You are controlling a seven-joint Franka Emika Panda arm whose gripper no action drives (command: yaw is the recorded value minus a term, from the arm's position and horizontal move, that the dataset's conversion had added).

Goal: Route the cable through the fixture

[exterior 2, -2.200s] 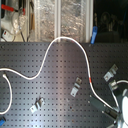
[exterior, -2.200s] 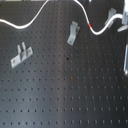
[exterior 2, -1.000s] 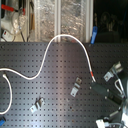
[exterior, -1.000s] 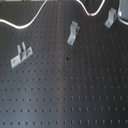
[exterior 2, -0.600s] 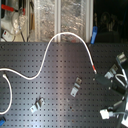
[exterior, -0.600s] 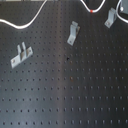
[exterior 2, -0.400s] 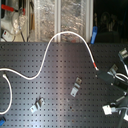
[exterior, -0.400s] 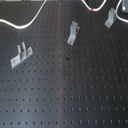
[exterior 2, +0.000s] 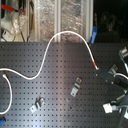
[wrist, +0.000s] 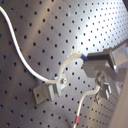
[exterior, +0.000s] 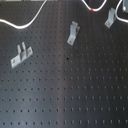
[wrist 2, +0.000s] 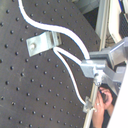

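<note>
The white cable (exterior 2: 49, 48) curves across the black perforated board, from the second exterior view's left edge up and over to its red-orange band (exterior 2: 96, 65). The band also shows in the first exterior view (exterior: 93, 9). My gripper (exterior 2: 106, 75) is at the second exterior view's right, just past the band, shut on the cable. In both wrist views the cable (wrist: 65, 67) (wrist 2: 75, 47) runs from my fingers (wrist: 97, 59) past a metal bracket (wrist: 50, 91) (wrist 2: 42, 42). It touches the bracket; I cannot tell whether it is seated in it.
Three metal brackets stand on the board in the first exterior view: one at the left (exterior: 20, 55), one in the middle (exterior: 74, 33), one at the top right (exterior: 110, 17). A blue object (exterior 2: 93, 34) and clutter lie behind the board's far edge.
The gripper has carried the cable's banded end toward the first exterior view's top edge. The red band has shifted right and up in the second exterior view. The brackets have not moved.
</note>
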